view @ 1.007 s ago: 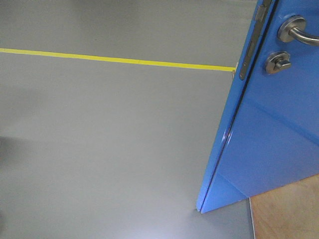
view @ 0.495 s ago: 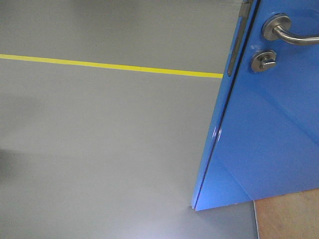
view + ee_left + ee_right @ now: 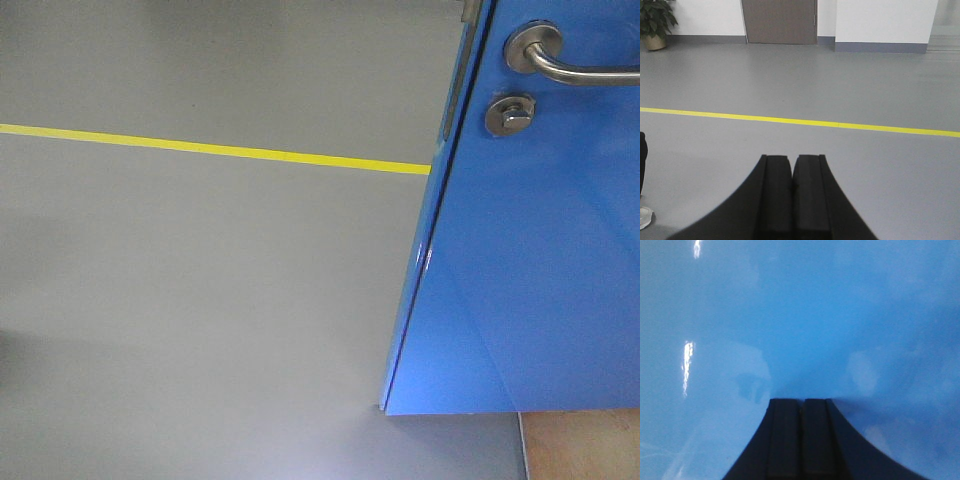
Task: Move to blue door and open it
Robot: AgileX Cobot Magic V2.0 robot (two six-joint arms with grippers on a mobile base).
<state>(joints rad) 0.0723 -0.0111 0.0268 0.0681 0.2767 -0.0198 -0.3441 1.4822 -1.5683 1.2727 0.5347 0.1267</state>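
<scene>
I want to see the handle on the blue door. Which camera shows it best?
The front-facing view: the silver lever handle sits at the top right of the blue door, above the round lock. The right wrist view shows only glossy blue panel past the shut right hand. The left wrist view shows only floor.

Glossy blue door (image 3: 530, 260), grey floor (image 3: 200, 280), yellow line (image 3: 215, 150).
</scene>
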